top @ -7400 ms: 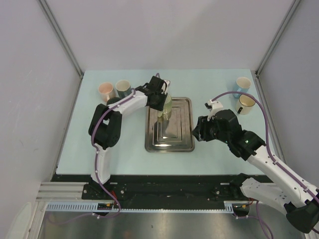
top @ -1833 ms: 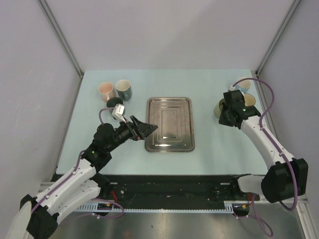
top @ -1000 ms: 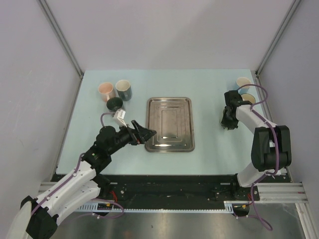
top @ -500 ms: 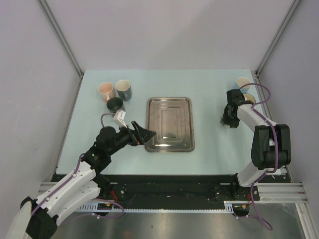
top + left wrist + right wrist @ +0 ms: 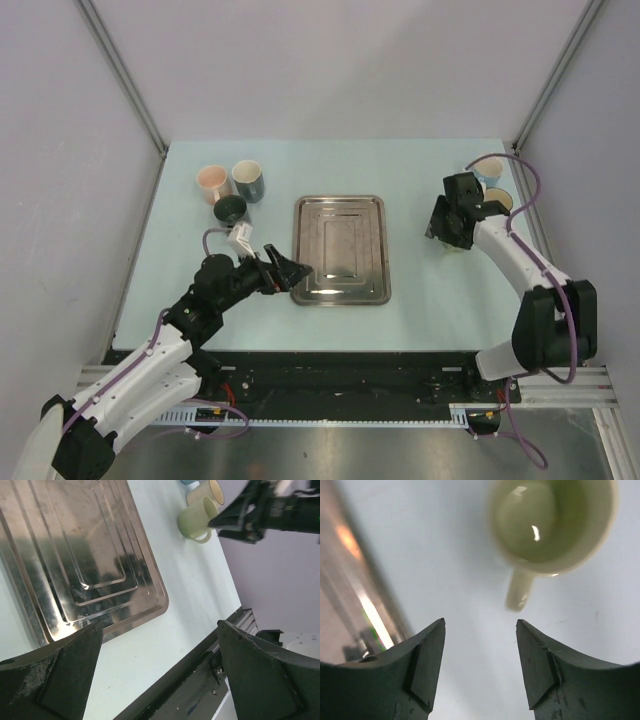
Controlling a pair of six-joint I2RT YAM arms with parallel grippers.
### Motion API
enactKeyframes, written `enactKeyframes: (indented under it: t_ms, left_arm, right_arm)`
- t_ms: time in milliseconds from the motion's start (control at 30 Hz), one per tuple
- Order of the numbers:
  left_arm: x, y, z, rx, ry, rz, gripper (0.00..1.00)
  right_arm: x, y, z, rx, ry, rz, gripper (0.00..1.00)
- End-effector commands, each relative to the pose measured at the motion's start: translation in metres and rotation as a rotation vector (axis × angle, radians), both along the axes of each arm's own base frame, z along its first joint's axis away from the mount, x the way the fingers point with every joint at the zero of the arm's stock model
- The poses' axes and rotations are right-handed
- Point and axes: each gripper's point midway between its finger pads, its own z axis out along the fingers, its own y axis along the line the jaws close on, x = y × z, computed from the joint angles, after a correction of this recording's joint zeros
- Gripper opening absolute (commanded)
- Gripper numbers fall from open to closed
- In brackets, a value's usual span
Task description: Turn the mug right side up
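- Nearest the arm bases, on the left side of the pale blue-green bench (image 5: pixel 420 310): the left jaws, spread to their widest with nothing between them, poised just beside the near-left corner of the tray.
- Centre of the bench: a rectangular stainless-steel tray (image 5: pixel 340 250) with a stepped floor, lying flat.
- Right of the tray and apart from it: a pale green ceramic mug (image 5: pixel 552 520), standing right side up on the bench. Its mouth faces the right wrist camera, its glazed inside shows, and its handle points towards the gap between the right jaws.
- Over the mug: the right jaws, parted and gripping nothing, their tips short of the handle and not touching it. From the top view the right wrist hides most of the mug.
- Just behind the green mug: a cream mug with a tan inside (image 5: pixel 497 203), then a light blue mug (image 5: pixel 487 168) beyond it, both upright.
- Far left: a peach-pink mug (image 5: pixel 212 182) and a dark teal mug (image 5: pixel 247 180) side by side, upright, with a small dark cup (image 5: pixel 231 209) just in front of them.
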Motion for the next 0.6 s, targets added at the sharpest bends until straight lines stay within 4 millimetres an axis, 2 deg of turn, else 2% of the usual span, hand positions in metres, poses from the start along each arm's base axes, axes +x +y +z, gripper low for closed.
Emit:
enactKeyframes:
  t_ms: [0,67,100,133,167,233,267,333,367,567]
  left_arm:
    - [0.006,0.007,0.001,0.055,-0.02,0.032,1.0]
    - [0.01,0.012,0.002,0.088,-0.03,0.058,1.0]
    - [0.013,0.016,-0.005,0.124,-0.015,0.077,1.0]
    - [0.015,0.019,-0.008,0.156,-0.005,0.099,1.0]
    - [0.022,0.025,-0.001,0.197,-0.028,0.136,1.0]
    - [0.026,0.034,-0.016,0.293,0.027,0.169,1.0]
    - [0.033,0.039,-0.006,0.32,0.012,0.204,1.0]
    - [0.035,0.045,-0.017,0.394,0.068,0.216,1.0]
    - [0.036,0.045,-0.014,0.405,0.074,0.218,1.0]
    - [0.042,0.044,-0.014,0.338,0.13,0.325,1.0]
  right_arm:
    - [-0.004,0.053,0.113,0.051,-0.274,0.118,0.65]
    - [-0.016,0.066,0.139,0.039,-0.35,0.153,0.66]
    - [-0.024,0.071,0.15,0.033,-0.389,0.172,0.67]
    - [-0.04,0.088,0.169,0.018,-0.459,0.22,0.67]
    - [-0.047,0.094,0.177,0.009,-0.498,0.242,0.68]
    - [-0.068,0.111,0.182,-0.015,-0.544,0.289,0.69]
    - [-0.074,0.116,0.182,-0.021,-0.556,0.303,0.69]
    - [-0.084,0.122,0.175,-0.057,-0.567,0.32,0.7]
    - [-0.093,0.136,0.175,-0.041,-0.582,0.365,0.7]
    - [-0.113,0.163,0.156,-0.019,-0.614,0.459,0.71]
